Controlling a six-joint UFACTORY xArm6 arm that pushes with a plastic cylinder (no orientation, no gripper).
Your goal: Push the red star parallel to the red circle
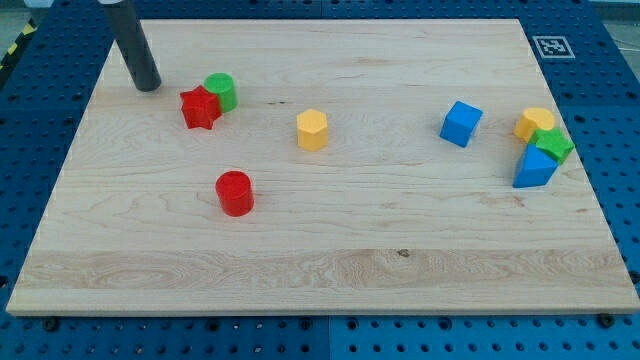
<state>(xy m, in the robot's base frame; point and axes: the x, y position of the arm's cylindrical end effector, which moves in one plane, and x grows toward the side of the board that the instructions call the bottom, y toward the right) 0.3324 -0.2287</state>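
**Camera view: lining the red star up with the red circle**

Camera view shows the red star (200,108) in the upper left part of the table (330,270), touching the green cylinder (221,91) that sits just to its upper right. The red circle (235,193) lies apart from it, toward the view's bottom and slightly to the right. My tip (147,85) rests on the table just beside the star, to its upper left, not touching it. There is no claw on this arm, only the rod, so nothing can be spread, pressed together or pinching.

The step in hand seems to be the approach before the push. To bring the star level with the circle, it likely needs to travel toward the view's bottom, so the tip should meet the star on its top edge, centred, to keep it from spinning off sideways. Coming in between star and cylinder risks dragging the cylinder along. The yellow hexagon (312,130) and the far group at the view's right stand well clear.
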